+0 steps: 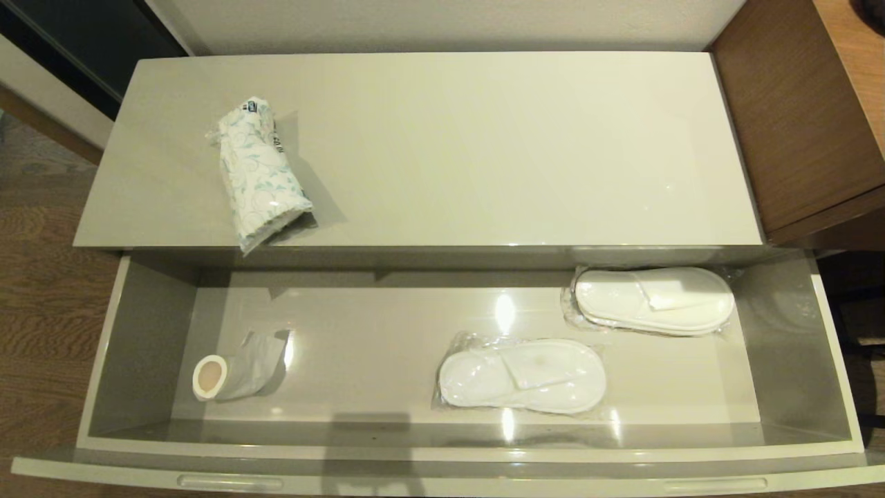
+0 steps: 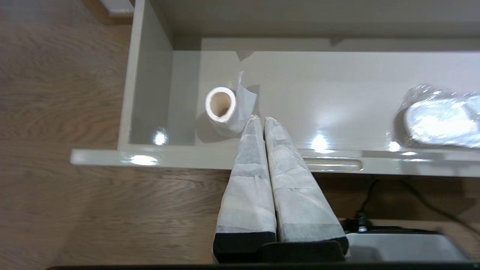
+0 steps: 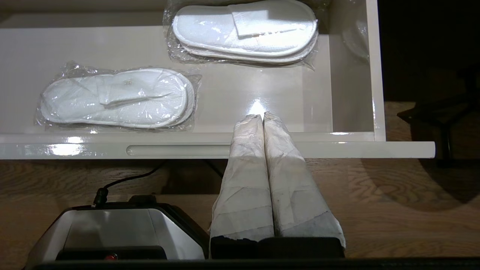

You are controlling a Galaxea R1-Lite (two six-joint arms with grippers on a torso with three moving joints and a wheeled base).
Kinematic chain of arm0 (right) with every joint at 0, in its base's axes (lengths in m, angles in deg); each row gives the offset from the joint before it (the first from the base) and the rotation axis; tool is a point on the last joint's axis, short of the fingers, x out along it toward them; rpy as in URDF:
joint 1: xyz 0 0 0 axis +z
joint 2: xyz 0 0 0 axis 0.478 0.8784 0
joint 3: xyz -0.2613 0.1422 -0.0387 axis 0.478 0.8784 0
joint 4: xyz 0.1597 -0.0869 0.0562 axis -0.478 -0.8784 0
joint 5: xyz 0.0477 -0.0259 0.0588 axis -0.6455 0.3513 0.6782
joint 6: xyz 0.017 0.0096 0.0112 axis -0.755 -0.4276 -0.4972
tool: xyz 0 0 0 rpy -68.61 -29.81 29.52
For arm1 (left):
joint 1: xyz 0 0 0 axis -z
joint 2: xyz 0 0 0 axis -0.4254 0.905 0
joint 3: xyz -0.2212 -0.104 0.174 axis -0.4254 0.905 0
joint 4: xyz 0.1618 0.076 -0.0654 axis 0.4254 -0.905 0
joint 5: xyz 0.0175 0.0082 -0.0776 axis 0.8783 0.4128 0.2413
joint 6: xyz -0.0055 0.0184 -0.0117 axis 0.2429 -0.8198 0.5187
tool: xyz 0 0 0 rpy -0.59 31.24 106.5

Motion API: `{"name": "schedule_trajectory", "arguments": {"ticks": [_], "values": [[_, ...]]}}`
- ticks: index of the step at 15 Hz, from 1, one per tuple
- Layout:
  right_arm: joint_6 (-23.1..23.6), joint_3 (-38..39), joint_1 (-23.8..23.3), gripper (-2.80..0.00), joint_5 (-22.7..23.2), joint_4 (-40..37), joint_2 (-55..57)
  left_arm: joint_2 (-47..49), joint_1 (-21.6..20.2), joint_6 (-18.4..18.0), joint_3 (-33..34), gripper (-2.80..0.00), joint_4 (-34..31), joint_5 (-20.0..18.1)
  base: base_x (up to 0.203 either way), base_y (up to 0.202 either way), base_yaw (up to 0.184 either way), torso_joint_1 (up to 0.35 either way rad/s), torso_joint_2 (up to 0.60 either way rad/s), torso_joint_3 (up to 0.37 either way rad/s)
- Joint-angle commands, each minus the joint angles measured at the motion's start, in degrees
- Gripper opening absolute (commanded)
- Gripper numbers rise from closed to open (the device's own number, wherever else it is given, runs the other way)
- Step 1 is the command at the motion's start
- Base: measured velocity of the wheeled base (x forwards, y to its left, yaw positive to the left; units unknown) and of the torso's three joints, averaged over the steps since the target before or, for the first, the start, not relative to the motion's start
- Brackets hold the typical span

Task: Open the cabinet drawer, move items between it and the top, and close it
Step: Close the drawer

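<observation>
A: Where does everything lie?

B: The cabinet drawer (image 1: 138,332) stands pulled right out. The tissue pack (image 1: 259,173) lies on the top (image 1: 484,152), toward its left end, one end jutting just past the front edge. Inside the drawer sit a nearly spent paper roll (image 1: 231,373) and two wrapped slipper pairs (image 1: 522,373) (image 1: 653,299).

A: And the arms?

B: Both hang back before the drawer front. The left gripper (image 2: 259,119) has its fingers pressed together, holding nothing; the right gripper (image 3: 258,117) likewise.

A: So which step is in hand?

B: Probably fetching the pack into the drawer, or closing. For the pack, the left arm is nearer; it should spread its fingers wide and take the soft wrap across the middle, so that it does not sag or slip.
</observation>
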Motion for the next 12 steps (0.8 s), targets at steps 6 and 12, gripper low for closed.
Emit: {"name": "schedule_trajectory", "arguments": {"ticks": [6, 12], "values": [[-0.23, 0.09, 0.01, -2.8, -0.04, 0.1, 0.08, 0.19, -0.04, 2.47, 0.02, -2.8, -3.39, -1.47, 0.0, 0.0, 0.0, 0.0, 0.0, 0.0], [1.63, 0.18, 0.1, -2.8, -0.07, 0.1, 0.08, 0.19, -0.04, 2.39, -0.07, -2.8, -3.39, -1.29, 0.0, 0.0, 0.0, 0.0, 0.0, 0.0]]}}
